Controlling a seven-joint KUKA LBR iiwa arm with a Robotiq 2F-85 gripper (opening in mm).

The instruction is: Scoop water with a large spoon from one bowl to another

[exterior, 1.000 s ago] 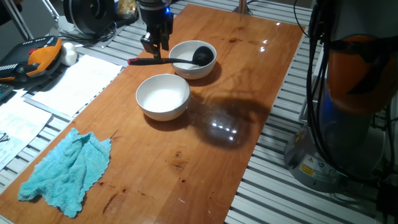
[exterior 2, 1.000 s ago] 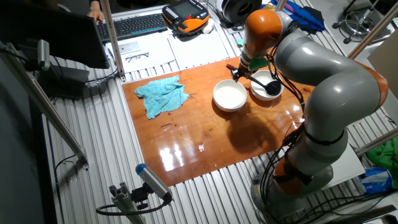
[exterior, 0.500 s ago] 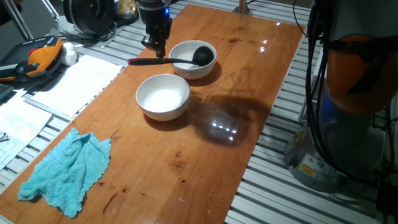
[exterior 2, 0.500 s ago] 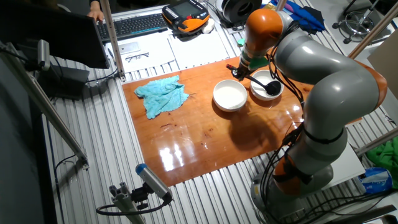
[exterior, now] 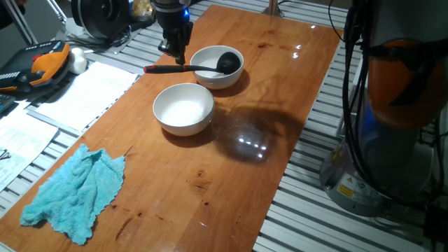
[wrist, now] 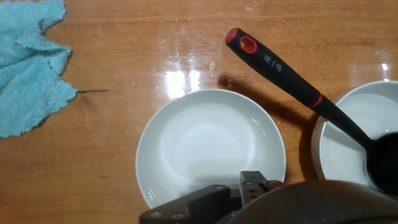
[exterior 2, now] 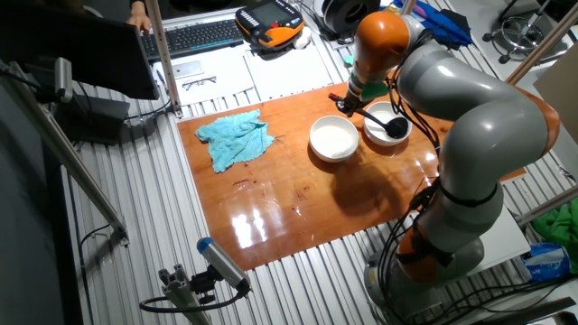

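Two white bowls (exterior: 183, 108) sit side by side; the gripper (exterior: 174, 50), now shut and still high above the bowl without the large spoon, holds nothing, so scooping hasn't begun.

Wooden table (exterior: 294, 91): two bowls (exterior: 183, 108) (exterior: 218, 67), blue cloth (exterior: 73, 192).

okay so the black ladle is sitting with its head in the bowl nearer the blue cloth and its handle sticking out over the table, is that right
Not quite. The large spoon has its head in the bowl farther from the blue cloth; the nearer bowl has no utensil in it. Its handle does stick out over the table. One fixed view shows this.
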